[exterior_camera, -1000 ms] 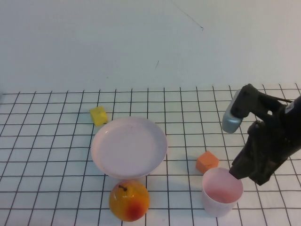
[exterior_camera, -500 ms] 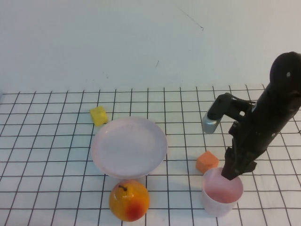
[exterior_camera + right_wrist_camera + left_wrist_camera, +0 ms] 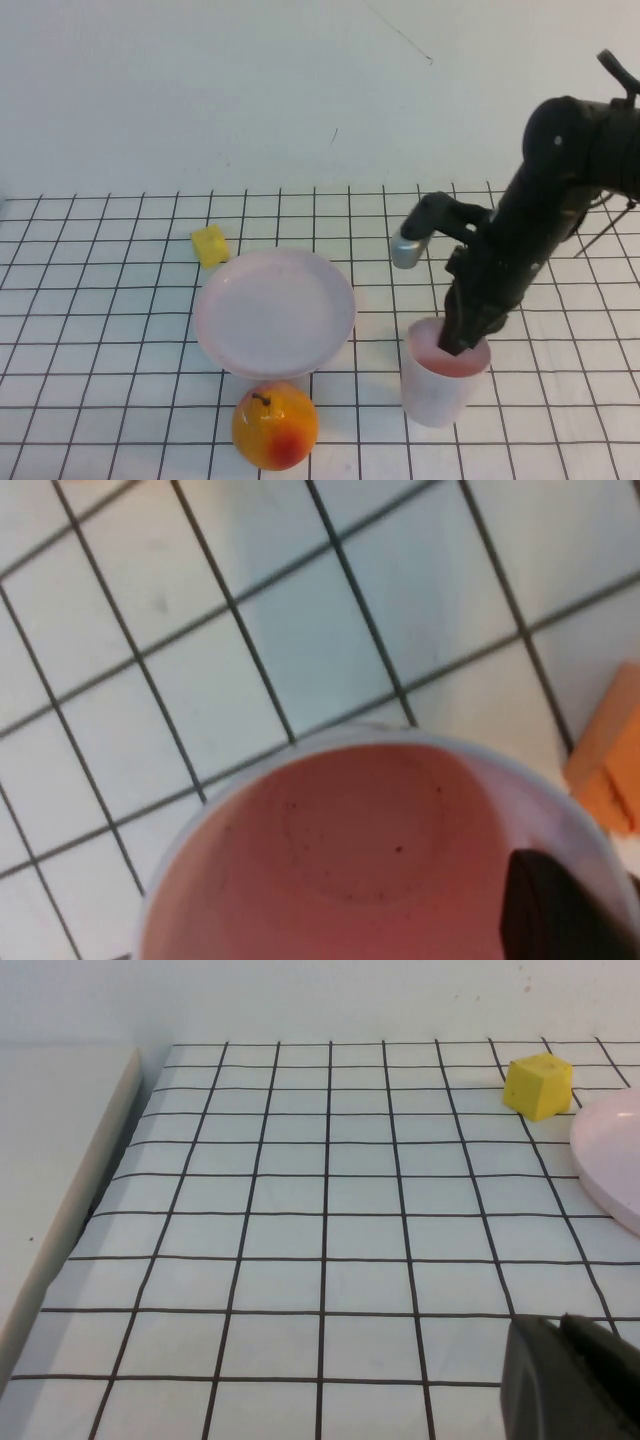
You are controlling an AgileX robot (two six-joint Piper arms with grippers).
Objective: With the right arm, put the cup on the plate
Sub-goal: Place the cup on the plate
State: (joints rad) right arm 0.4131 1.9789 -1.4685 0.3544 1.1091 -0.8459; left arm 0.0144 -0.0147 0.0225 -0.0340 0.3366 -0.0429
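Note:
The pale pink cup stands upright at the front right, right of the pale pink plate. My right gripper reaches down into the cup's mouth from the right and is shut on its right wall. In the right wrist view one dark finger lies against the inside of the cup; the other finger is hidden. I cannot tell whether the cup touches the table. My left gripper is shut, low over the grid at the left, with the plate's edge beyond it.
A yellow cube lies just behind the plate's left side. A yellow-red pear-like fruit sits touching the plate's front edge. An orange cube lies close beside the cup, hidden in the high view. A white wall rises behind the grid.
My right arm swung left and its gripper dipped into the cup. The cup has shifted left toward the plate and now covers the orange cube in the high view.

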